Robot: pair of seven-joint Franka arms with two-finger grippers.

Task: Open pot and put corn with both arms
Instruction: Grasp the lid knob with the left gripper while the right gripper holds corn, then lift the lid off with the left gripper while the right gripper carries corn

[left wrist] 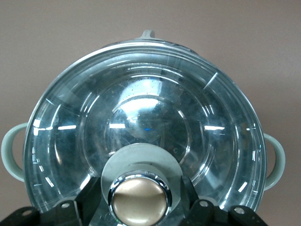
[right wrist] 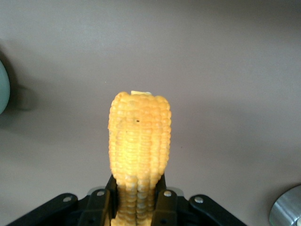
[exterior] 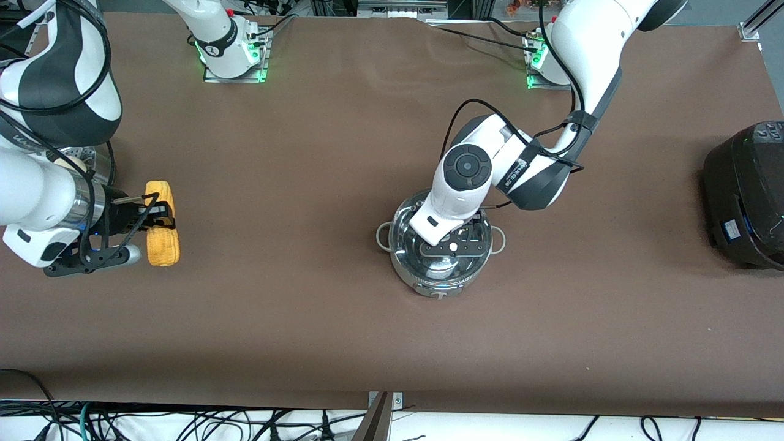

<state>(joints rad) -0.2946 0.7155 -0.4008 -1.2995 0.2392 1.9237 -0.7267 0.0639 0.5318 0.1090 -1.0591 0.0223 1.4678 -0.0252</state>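
Pot (exterior: 441, 257), one, lidded, left hand (left wrist: 140, 200) around knob (left wrist: 139, 200); one corn (exterior: 162, 223) clamped in right hand (exterior: 153, 211).

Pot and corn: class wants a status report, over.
Left gripper around the lid's knob, pot covered. Right gripper shut on corn at its end. Nothing in the way.

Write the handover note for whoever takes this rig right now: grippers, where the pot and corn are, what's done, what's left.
Left gripper: over the pot, fingers either side of the tan knob of the glass lid; a firm grip is not confirmed.
Right gripper: shut on the corn, at the right arm's end of the table.
Done: corn grasped.
Left: confirm the knob grip, lift the lid off, carry the corn over, put it in the pot.
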